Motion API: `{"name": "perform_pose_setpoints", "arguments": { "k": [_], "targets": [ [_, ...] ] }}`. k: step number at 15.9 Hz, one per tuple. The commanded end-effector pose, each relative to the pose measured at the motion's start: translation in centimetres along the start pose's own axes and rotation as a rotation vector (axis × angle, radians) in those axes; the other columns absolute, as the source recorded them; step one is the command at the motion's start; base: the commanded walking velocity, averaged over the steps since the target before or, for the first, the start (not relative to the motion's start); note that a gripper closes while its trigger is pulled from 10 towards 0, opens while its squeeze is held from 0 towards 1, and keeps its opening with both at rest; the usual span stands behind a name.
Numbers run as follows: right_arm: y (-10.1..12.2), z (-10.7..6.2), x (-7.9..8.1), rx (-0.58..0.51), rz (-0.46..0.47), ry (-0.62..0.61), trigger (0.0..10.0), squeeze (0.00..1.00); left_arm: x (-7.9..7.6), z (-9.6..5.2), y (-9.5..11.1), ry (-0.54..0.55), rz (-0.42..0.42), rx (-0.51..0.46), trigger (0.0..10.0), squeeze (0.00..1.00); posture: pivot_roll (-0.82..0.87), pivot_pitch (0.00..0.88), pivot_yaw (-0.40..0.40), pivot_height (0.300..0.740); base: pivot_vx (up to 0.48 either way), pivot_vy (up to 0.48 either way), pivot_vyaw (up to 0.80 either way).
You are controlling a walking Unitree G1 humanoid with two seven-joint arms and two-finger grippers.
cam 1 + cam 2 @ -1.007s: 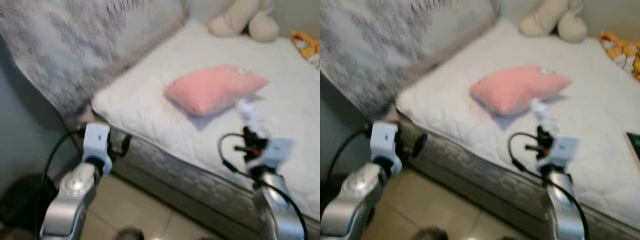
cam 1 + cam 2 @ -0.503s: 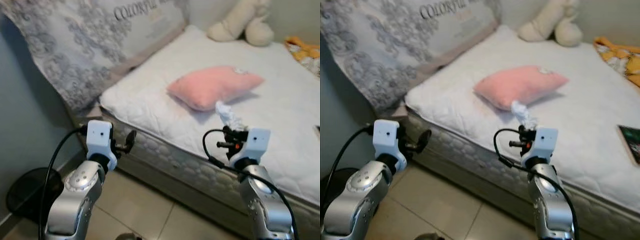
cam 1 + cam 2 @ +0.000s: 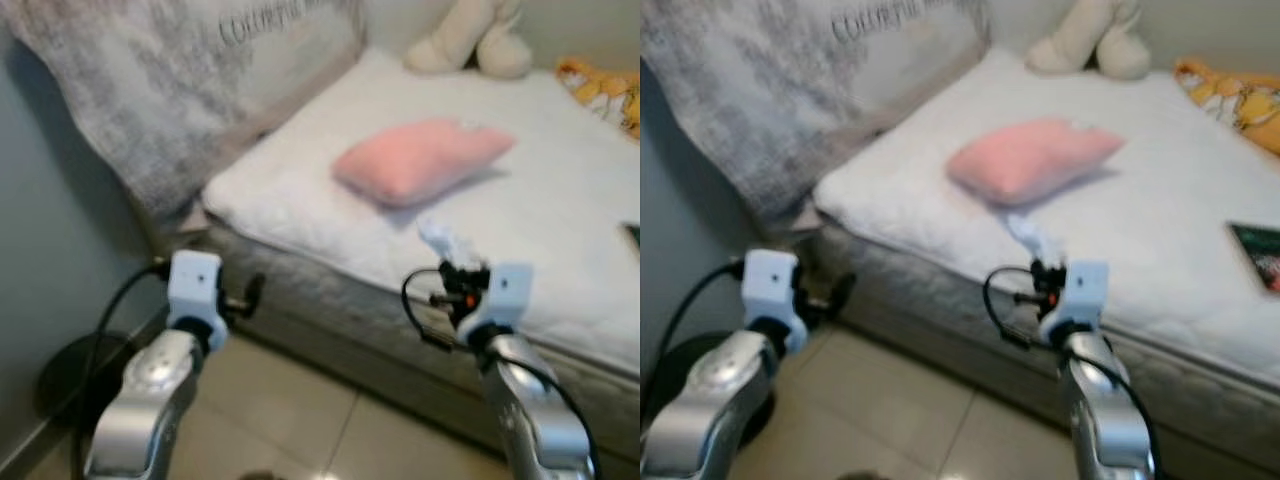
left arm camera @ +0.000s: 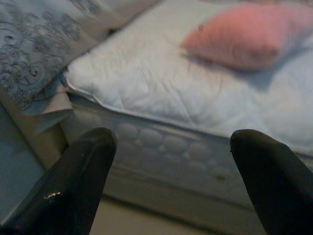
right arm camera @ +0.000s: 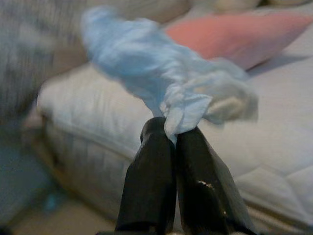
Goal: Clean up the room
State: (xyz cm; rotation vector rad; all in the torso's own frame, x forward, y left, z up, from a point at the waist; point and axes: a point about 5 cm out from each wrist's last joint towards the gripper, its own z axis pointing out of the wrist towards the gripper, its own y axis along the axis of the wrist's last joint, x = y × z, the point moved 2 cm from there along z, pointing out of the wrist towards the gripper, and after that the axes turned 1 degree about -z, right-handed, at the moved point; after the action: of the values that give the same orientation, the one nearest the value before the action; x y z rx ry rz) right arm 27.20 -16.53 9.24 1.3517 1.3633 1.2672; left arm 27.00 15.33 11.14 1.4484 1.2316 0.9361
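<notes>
Head views motion-blurred throughout, soft even indoor light, no glare. Pink pillow (image 3: 422,160) casts a soft shadow on the mattress (image 3: 560,230) toward lower right. Right wrist view: crumpled tissue (image 5: 166,88) and background smeared. Left wrist view dimmer, black fingers (image 4: 73,186) out of focus.

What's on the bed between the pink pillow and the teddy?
Nothing. In the left eye view, bare white mattress lies between the pink pillow and the cream teddy.
</notes>
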Motion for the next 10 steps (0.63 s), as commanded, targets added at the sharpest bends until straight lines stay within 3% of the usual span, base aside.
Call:
{"name": "perform_pose_setpoints", "arguments": {
  "k": [1,5,7,10],
  "targets": [
    [0.2,0.1,1.0,-0.004,-0.028,0.045,10.0,0.0,0.2,-0.1,0.5,-0.002,0.003,-0.017,10.0,0.0,-0.05,0.0,0.043,0.74,0.0,-0.48,0.8],
    [0.2,0.0,1.5,-0.005,-0.022,0.088,10.0,0.0,0.8,-0.3,-0.2,0.033,-0.039,-0.028,10.0,0.0,-0.05,0.0,0.031,0.74,0.0,-0.48,0.8],
    [0.3,0.6,1.3,-0.008,-0.023,0.092,10.0,0.0,1.3,-0.2,-0.9,0.071,-0.017,-0.002,10.0,0.0,-0.04,0.0,0.016,0.74,0.0,-0.48,0.8],
    [0.4,1.4,1.0,-0.008,-0.022,0.096,10.0,0.0,1.3,-0.2,-0.4,0.078,-0.032,-0.023,10.0,0.0,-0.03,0.0,0.011,0.74,0.0,-0.48,0.8]
  ]
}}
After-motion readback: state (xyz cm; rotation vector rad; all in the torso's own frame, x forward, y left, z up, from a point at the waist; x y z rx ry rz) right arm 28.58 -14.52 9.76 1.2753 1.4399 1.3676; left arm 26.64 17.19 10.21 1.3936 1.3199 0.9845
